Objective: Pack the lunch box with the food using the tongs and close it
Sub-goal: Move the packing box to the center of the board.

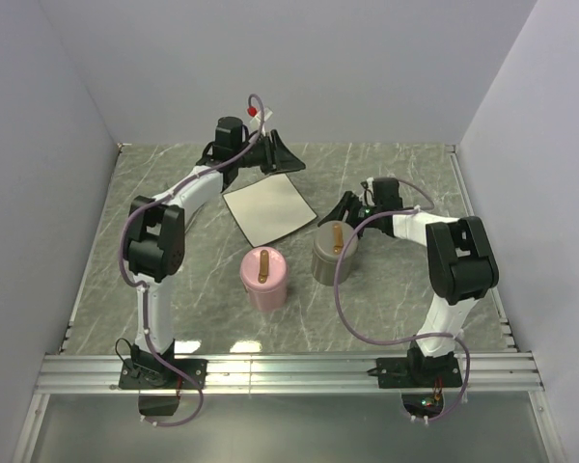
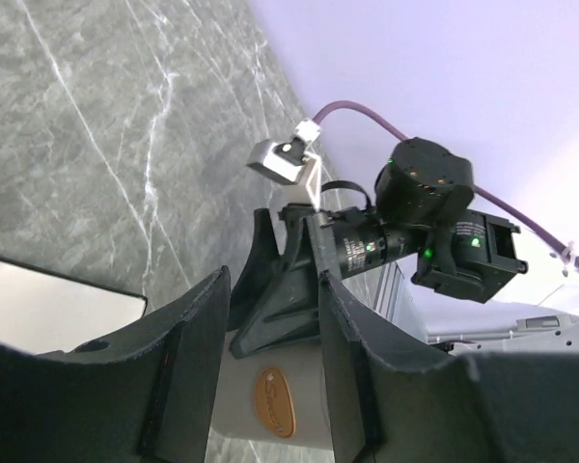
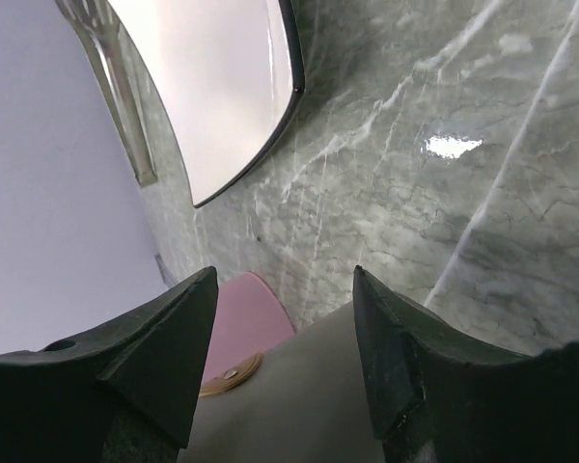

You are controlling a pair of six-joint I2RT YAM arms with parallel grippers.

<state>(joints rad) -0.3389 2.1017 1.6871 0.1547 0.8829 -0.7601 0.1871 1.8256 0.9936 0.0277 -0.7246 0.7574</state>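
Two lidded tubs of the lunch box stand on the near side of the white plate (image 1: 267, 212): the pink tub (image 1: 264, 278) off the plate's near corner, the grey tub (image 1: 334, 253) just to the right of it, close beside but not touching. Each lid carries one brown handle.

The right claw (image 1: 349, 207) hangs off the plate's right corner, beside the grey tub's far side, below its rim, fingers (image 3: 169, 357) apart with nothing gripped. Its wrist view looks at the grey tub's side, with the pink tub beyond.

The left claw (image 1: 278, 154) hovers past the plate's far edge, turned sideways, fingers (image 2: 188, 367) spread and empty. That arm reaches long across the marbled table (image 1: 174, 174), elbow raised left of the plate; the right arm folds back sharply.
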